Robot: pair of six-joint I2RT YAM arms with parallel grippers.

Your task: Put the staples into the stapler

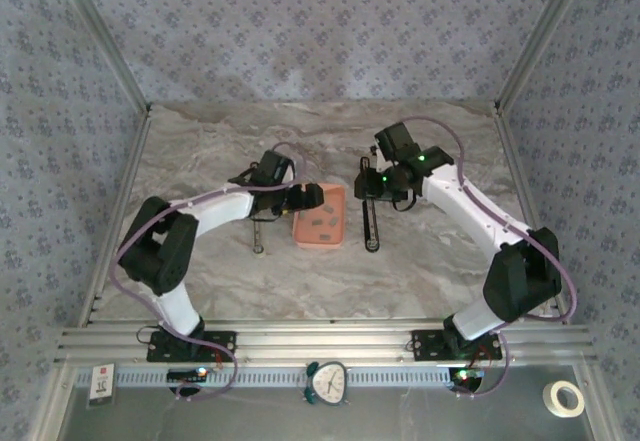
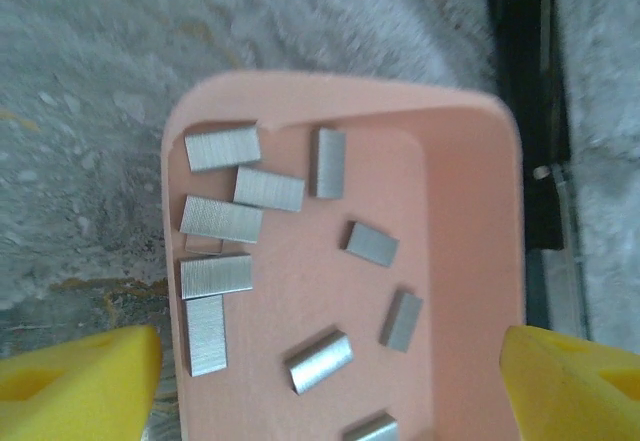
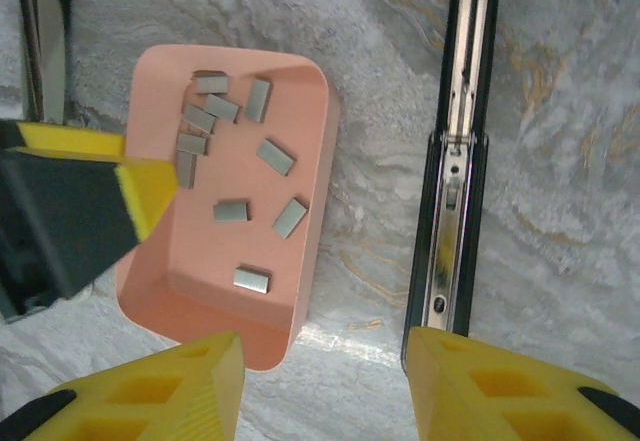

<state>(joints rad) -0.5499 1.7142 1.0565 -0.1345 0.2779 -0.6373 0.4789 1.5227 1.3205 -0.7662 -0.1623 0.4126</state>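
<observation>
Hovering open over the staples (image 2: 222, 219), the left claw (image 2: 325, 381) likely aims to pick one. The right claw (image 3: 320, 391) hangs open by the stapler (image 3: 458, 161), at 3 o'clock.

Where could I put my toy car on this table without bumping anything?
The table is bare along its far edge, and in front between the pink tray and the arm bases. The middle is crowded around tray and stapler.

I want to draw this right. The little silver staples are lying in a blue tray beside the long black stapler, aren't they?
Not quite: the tray is salmon pink, not blue, as the right wrist view shows. The rest holds: the little silver staples lie in it, beside the long black stapler.
</observation>
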